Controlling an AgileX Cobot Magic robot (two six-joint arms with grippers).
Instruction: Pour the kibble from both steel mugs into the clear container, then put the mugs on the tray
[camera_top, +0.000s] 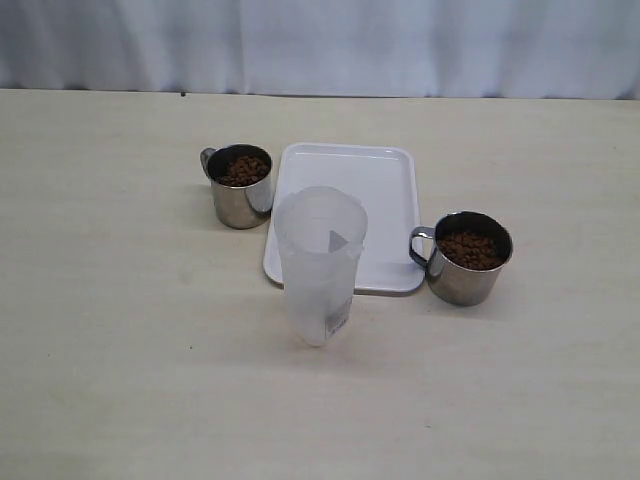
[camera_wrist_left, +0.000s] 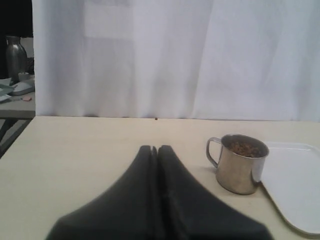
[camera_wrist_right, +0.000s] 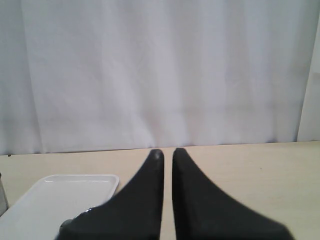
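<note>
Steel shows twice on the pale table (camera_top: 100, 330): the left steel mug (camera_top: 240, 187) is set just beside the far left corner of the white tray (camera_top: 375, 185), and the right steel mug (camera_top: 465, 262) is set by its near right corner, handle turned toward the rim; whether handle and rim touch cannot be told. Brown kibble (camera_top: 470, 250) is seen in both mugs. The clear container (camera_top: 320, 265) stands upright on the table in front of the tray, and part of the tray's near edge is hidden behind it; its contents are hard to judge through the frosted wall. The left gripper (camera_wrist_left: 154, 148) is seen only in its wrist view, its dark fingers pressed together on nothing, well apart from the left steel mug. The right gripper (camera_wrist_right: 167, 151) is closed likewise, with a thin slit left between the tips; a bit of shiny rim is mostly hidden behind it, beside the tray.
</note>
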